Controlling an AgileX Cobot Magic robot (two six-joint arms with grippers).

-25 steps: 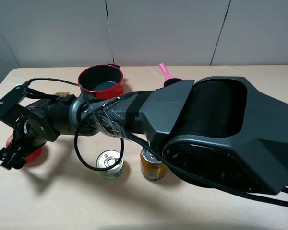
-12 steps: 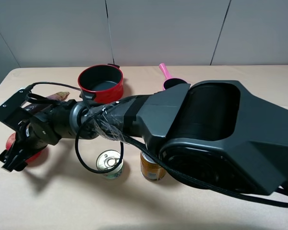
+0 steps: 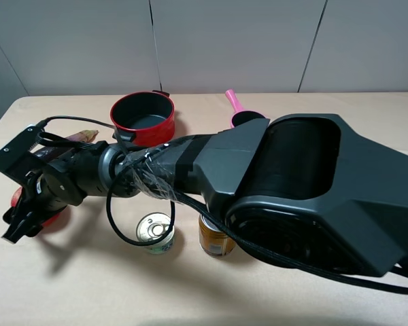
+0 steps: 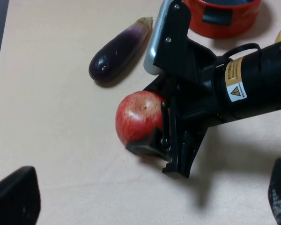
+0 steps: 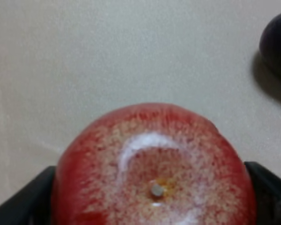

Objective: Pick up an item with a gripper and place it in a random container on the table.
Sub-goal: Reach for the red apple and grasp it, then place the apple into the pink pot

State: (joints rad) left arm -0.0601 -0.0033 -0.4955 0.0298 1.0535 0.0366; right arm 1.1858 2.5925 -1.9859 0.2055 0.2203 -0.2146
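Red fruit (image 5: 152, 173) seen low on table (image 4: 61, 154), near eggplant (image 4: 119, 51); lift-off cannot be told. Right gripper (image 5: 147, 201) is closed on it, one jaw at each flank, about widest part. Skin glossy, body round and firm: slip judged possible if squeezed off centre. Weight judged moderate. Left gripper (image 4: 147, 199) held wide, nothing in it.
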